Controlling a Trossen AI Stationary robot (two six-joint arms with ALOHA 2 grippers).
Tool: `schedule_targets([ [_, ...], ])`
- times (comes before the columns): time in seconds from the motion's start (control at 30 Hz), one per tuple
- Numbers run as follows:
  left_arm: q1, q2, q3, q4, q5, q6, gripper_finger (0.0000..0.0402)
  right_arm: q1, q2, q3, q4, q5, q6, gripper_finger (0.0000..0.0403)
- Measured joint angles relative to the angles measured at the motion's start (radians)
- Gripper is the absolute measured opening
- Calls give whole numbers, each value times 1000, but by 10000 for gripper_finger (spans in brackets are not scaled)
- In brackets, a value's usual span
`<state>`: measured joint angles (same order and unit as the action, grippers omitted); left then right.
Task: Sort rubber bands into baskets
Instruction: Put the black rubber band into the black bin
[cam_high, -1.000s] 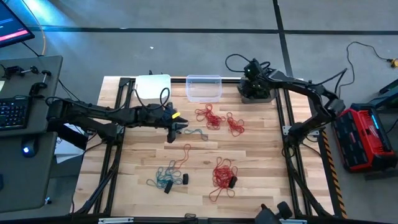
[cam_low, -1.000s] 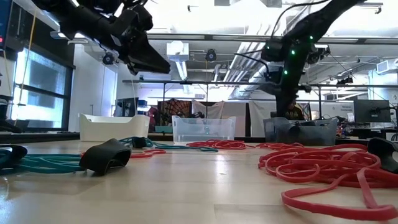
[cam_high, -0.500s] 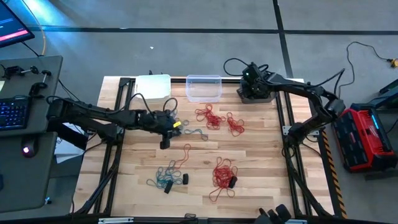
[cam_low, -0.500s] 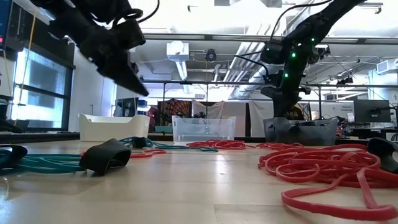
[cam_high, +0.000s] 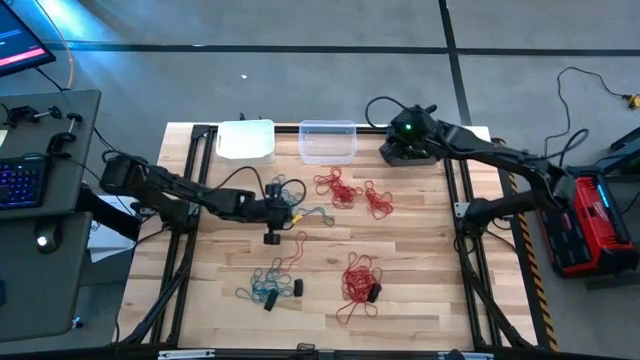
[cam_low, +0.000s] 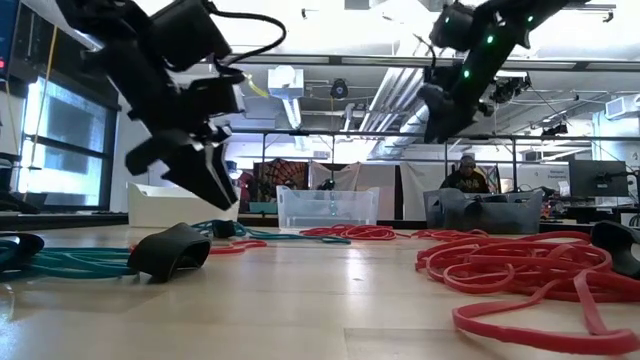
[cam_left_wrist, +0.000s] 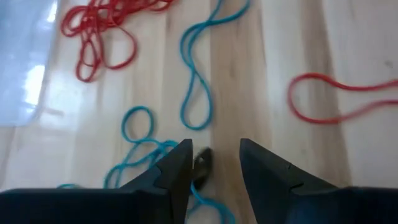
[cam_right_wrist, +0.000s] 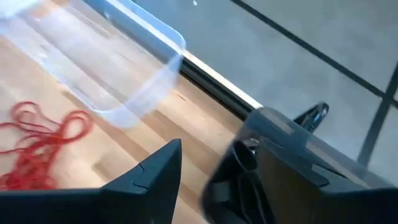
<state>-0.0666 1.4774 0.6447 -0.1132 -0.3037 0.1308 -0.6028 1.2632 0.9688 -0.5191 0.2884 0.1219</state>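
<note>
High view: the rubber bands (cam_high: 341, 188) lie loose on the wooden table (cam_high: 420, 250) in several bunches, red ones mid-table and toward the near edge, teal ones left of centre, with a few black ones among them. The 3 baskets sit in a row along the far edge: white (cam_high: 246, 139), clear (cam_high: 328, 140) and dark grey (cam_high: 407, 150). The left gripper (cam_left_wrist: 210, 163) hangs low over a teal strand (cam_left_wrist: 193, 93), fingers parted with nothing between them. The right gripper (cam_right_wrist: 205, 167) is above the dark grey basket, fingers spread and empty.

The bands look light, limp and stretchy. They tangle, so lifting 1 may drag its neighbours along. Thin loops lying flat on wood are hard to get under; I would pinch where strands cross or bunch up, as in the teal knot just in front of the left fingers (cam_left_wrist: 177, 165). A single flat loop would likely slip out.
</note>
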Motion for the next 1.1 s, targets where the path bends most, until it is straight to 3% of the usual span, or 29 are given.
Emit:
schedule_targets([
  [0.47, 5, 118, 71, -87, -28, 59, 124, 35, -41, 0, 5, 1, 0, 193],
  [0.63, 14, 122, 71, -87, -32, 75, 88, 35, -40, 0, 7, 1, -7, 193],
  [0.83, 20, 122, 74, -99, -32, 107, 13, 37, -40, 0, 7, 1, -8, 193],
  [1.1, 17, 59, 134, -71, 113, 45, 2, 93, -40, 0, 7, 1, -8, 193],
])
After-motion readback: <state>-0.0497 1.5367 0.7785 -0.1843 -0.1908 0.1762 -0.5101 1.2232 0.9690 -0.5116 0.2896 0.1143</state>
